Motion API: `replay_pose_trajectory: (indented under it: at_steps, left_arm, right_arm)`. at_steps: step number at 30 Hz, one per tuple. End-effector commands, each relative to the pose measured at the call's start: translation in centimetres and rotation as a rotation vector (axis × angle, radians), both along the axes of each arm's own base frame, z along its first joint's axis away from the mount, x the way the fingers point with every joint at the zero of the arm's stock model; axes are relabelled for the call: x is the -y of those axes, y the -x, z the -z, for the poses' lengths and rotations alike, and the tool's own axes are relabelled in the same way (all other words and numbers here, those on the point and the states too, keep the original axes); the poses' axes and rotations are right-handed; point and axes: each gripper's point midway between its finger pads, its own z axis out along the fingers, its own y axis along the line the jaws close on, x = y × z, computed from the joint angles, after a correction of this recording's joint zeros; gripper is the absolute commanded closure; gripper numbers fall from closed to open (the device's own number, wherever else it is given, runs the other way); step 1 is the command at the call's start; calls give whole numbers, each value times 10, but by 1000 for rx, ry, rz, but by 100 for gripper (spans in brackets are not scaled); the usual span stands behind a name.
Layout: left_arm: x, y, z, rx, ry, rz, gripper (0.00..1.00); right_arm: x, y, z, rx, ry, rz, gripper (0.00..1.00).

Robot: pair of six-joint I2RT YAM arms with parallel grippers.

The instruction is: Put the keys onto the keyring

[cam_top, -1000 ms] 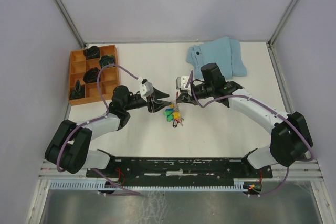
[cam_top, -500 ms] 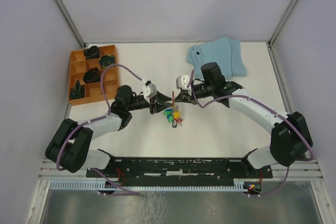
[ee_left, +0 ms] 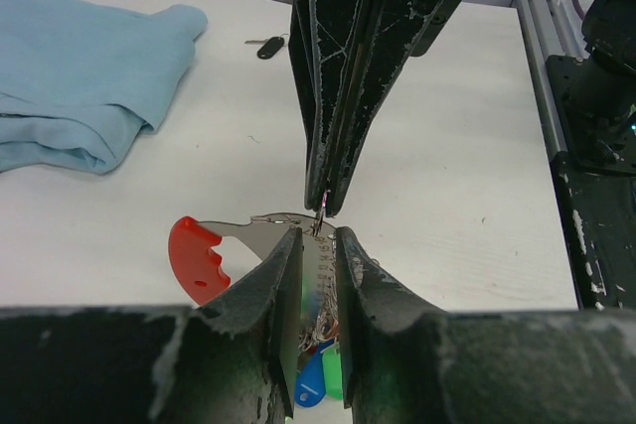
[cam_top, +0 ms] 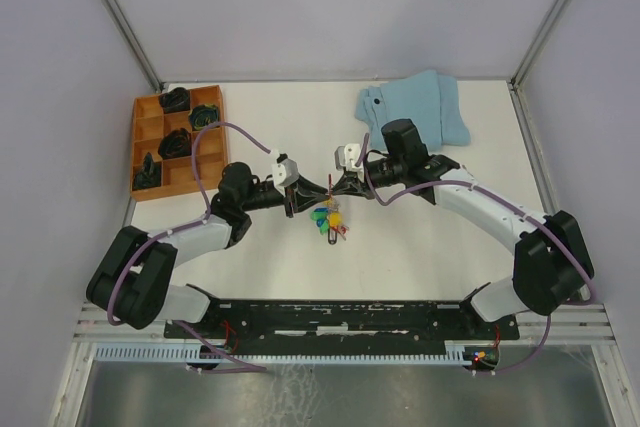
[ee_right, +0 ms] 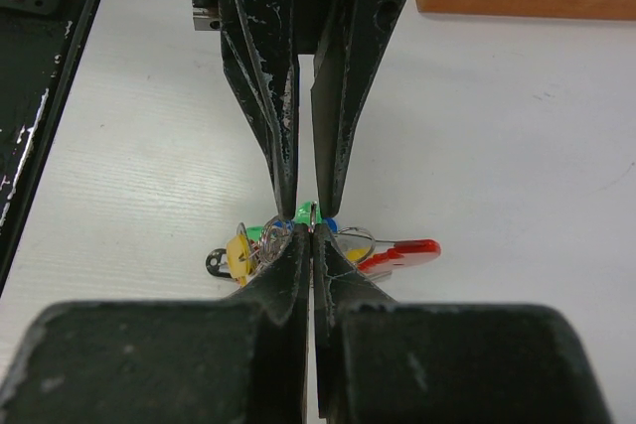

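Top: tip to tip at tabletop centre, left gripper (cam_top: pixel 318 191) & right gripper (cam_top: pixel 340 187), w/ keys (cam_top: pixel 327 219) bunched just toward near edge. Left wrist: keyring's grey end between near-closed jaws. Right wrist: jaws pressed together on thin wire loop atop keys.

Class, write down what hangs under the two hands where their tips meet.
A bunch of keys with blue, green and yellow heads hangs there, with the red-and-grey keyring alongside. Whatever is right beneath the bunch is covered.
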Motion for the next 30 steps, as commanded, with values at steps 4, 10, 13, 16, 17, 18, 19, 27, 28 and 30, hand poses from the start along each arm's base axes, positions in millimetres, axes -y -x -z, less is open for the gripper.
replay_pose_trajectory:
  at_steps: [4,10,13,16,17,18,19,27,28,30]
  left_arm:
    - [8,-5,-23,67,38,21,74]
    - [9,-5,-23,62,38,22,79]
    - [9,-5,-23,61,38,23,84]
    - [9,-4,-22,61,33,25,94]
    - [9,-4,-21,60,28,25,97]
    - [9,-4,-20,61,24,25,97]
    - [8,-4,-19,57,18,21,97]
    - [-4,-11,-17,88,-48,-63,97]
    - [-5,-11,-17,91,-57,-72,97]
    - [-7,-13,-15,91,-75,-85,97]
  right_arm:
    - [-11,4,-21,41,-75,-56,99]
    - [-13,7,-22,40,-80,-70,99]
    - [-14,9,-20,34,-79,-76,99]
    - [-14,10,-21,35,-81,-80,99]
    - [-14,10,-22,36,-81,-78,99]
    - [-14,10,-21,37,-79,-75,99]
    - [-13,9,-22,40,-78,-71,99]
    - [3,-2,-23,9,-40,119,78]
    - [6,-4,-23,-6,-37,159,75]
    - [11,-10,-27,-24,-36,235,69]
